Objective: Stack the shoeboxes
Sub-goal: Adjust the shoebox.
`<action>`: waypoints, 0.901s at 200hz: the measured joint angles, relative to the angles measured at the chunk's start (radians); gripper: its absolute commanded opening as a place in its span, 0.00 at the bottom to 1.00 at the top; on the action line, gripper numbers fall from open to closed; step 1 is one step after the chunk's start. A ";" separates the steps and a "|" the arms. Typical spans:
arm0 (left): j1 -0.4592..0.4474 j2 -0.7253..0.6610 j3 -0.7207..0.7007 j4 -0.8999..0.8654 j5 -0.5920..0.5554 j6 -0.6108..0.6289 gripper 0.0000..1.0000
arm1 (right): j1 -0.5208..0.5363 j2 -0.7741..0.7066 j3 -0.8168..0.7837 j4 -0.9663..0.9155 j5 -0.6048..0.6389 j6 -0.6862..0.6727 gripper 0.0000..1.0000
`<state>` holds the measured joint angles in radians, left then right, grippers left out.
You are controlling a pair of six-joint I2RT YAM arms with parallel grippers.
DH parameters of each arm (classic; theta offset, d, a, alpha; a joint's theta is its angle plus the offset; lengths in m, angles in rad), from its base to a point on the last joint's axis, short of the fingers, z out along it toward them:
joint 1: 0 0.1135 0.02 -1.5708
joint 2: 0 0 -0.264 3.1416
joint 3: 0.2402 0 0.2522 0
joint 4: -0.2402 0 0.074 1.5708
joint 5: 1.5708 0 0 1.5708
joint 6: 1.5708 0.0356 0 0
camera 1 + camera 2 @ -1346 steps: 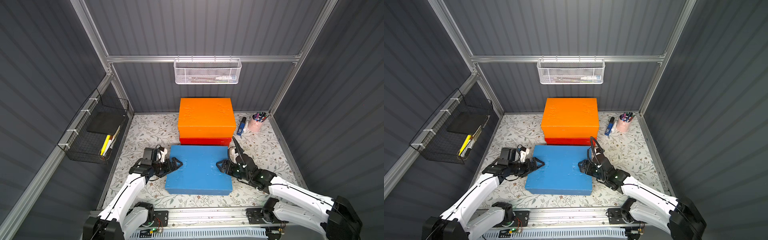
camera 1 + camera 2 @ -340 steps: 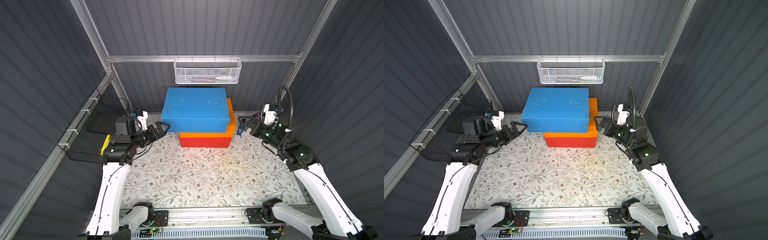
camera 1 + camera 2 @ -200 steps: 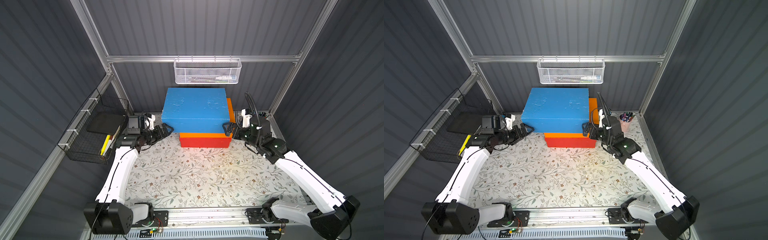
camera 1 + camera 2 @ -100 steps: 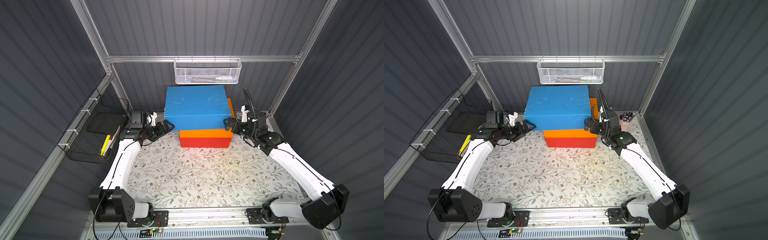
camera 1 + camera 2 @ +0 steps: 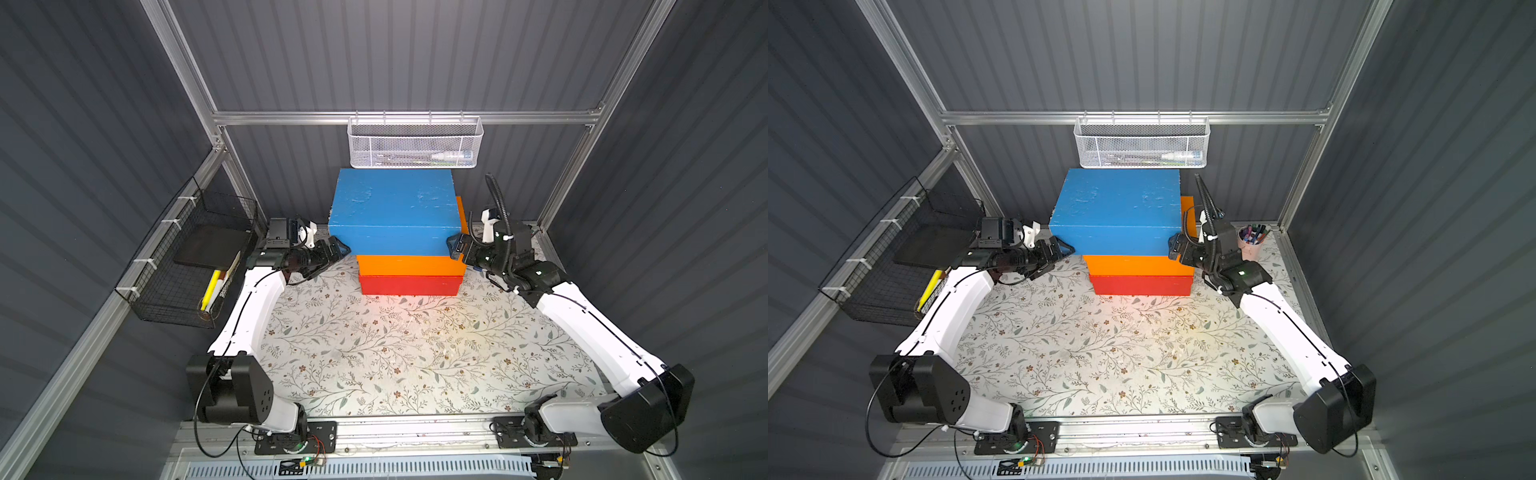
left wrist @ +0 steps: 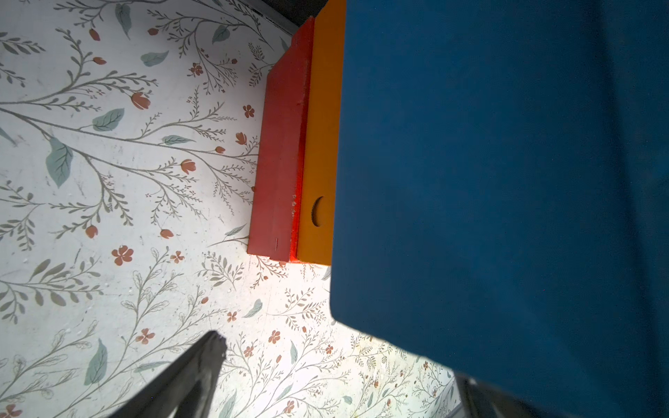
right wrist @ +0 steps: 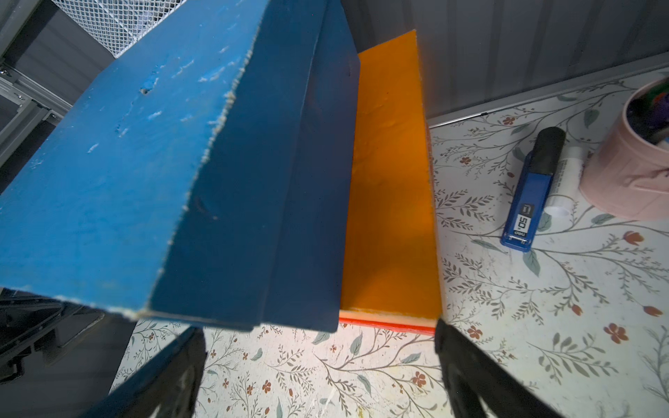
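Three shoeboxes stand stacked at the back wall in both top views: red (image 5: 409,286) at the bottom, orange (image 5: 411,265) on it, blue (image 5: 395,208) on top. The blue one sits shifted left, so a strip of orange lid (image 7: 391,181) shows on the right. My left gripper (image 5: 338,251) is open at the blue box's lower left front corner. My right gripper (image 5: 455,247) is open at its lower right front corner. In each wrist view the fingers stand wide apart with the blue box (image 6: 506,181) just beyond them. Whether the fingertips touch it is unclear.
A black wire basket (image 5: 195,266) with a black pad and yellow marker hangs on the left wall. A white mesh basket (image 5: 415,143) hangs just above the stack. A pink pen cup (image 5: 1250,243) and blue stapler (image 7: 532,191) sit right of the boxes.
The blue box, once on the table in front, now sits on the stack. Over the last second it has edged toward the back wall with both arms following.
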<state>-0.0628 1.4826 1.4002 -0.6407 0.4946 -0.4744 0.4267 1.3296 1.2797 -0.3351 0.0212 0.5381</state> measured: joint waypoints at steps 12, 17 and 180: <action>0.000 0.001 0.002 0.000 0.000 0.000 0.99 | -0.003 0.000 0.000 0.000 -0.001 0.000 0.99; 0.000 0.001 0.002 0.000 0.000 0.000 0.99 | -0.005 0.000 0.002 0.000 -0.002 0.000 0.99; 0.000 -0.027 0.027 0.026 0.021 -0.027 0.99 | -0.030 0.012 0.046 -0.010 -0.040 0.006 0.99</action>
<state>-0.0628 1.4559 1.4277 -0.6151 0.5159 -0.5018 0.3965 1.3415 1.3254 -0.3454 -0.0189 0.5442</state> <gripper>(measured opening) 0.991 0.988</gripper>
